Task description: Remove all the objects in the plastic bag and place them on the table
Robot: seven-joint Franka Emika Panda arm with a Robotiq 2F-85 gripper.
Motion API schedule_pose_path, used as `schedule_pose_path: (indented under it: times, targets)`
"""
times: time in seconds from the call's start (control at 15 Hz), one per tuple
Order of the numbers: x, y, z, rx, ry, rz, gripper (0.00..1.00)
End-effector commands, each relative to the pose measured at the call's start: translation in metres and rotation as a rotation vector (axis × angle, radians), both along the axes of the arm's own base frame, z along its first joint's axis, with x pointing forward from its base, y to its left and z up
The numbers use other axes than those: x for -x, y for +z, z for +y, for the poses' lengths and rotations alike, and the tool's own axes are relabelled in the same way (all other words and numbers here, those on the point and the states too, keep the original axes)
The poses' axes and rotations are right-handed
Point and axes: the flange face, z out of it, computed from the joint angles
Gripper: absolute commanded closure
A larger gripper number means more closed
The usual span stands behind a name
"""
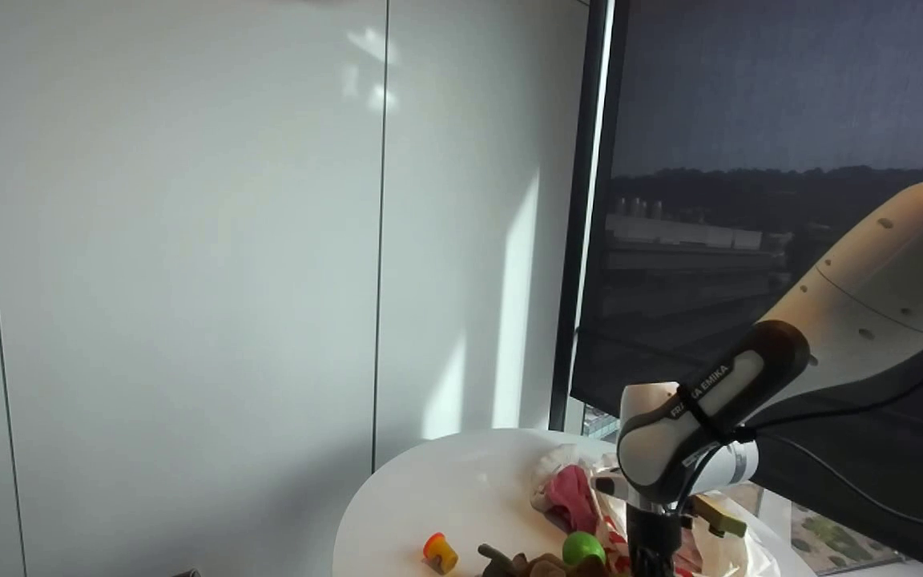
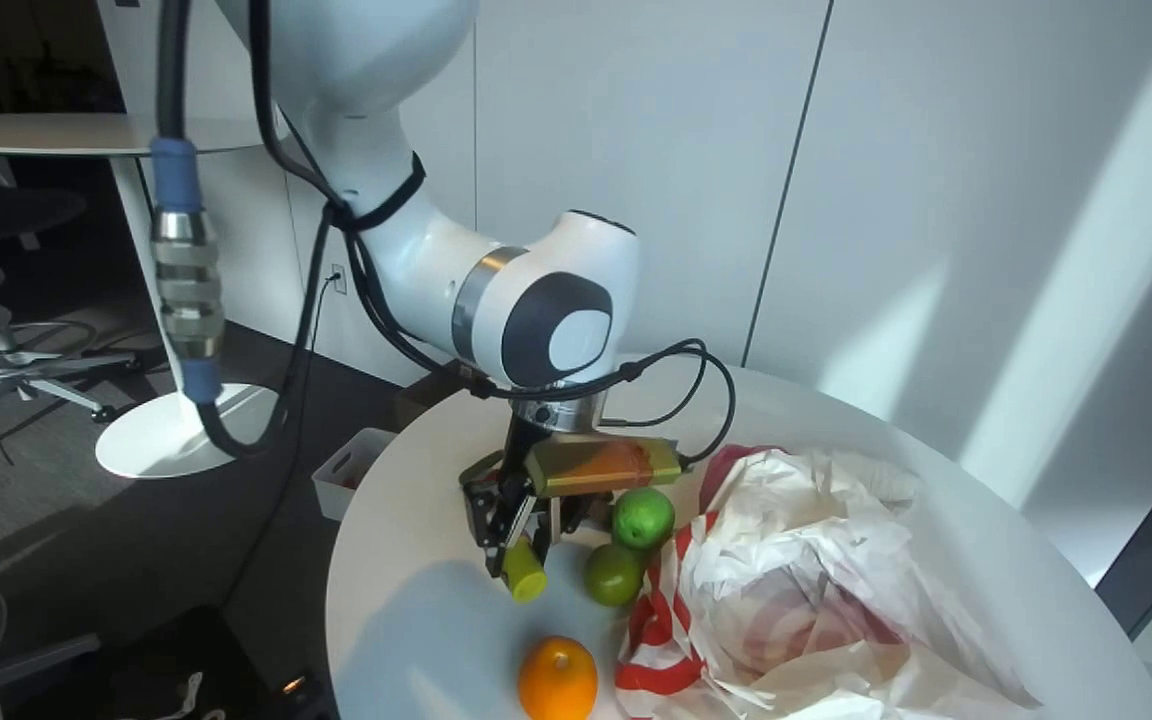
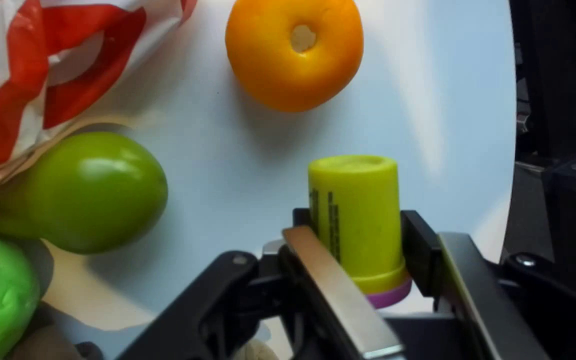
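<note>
End effector (image 3: 360,230) grips smooth, cylindrical yellow tub (image 3: 357,217); bag (image 2: 786,535) crinkled.

My gripper (image 3: 358,230) points down, directly beneath my wrist (image 2: 561,320). My arm (image 2: 426,265) slopes in from above and to one side of it, bending at the wrist. My fingers (image 3: 473,280) stand part-way apart, their dark pads (image 3: 420,250) pressed from both sides on what I grasp.
</note>
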Motion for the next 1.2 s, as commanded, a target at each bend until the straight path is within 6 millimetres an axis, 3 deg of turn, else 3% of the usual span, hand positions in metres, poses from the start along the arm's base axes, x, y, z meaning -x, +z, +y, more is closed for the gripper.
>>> schedule_pose_path:
  times: [0.0,0.53,0.67,0.8,1.0,1.13]
  targets:
    - [-0.013,-0.018,-0.01,-0.123,-0.026,-0.047,0.78]
    - [-0.018,-0.063,-0.033,-0.147,0.007,-0.057,0.78]
    - [-0.019,-0.066,-0.035,-0.148,0.017,-0.053,0.27]
    - [-0.019,-0.06,-0.035,-0.157,0.017,-0.044,0.23]
    - [-0.016,-0.038,-0.035,-0.168,-0.005,-0.03,0.01]
    - [-0.014,-0.021,-0.036,-0.132,-0.034,-0.037,0.0]
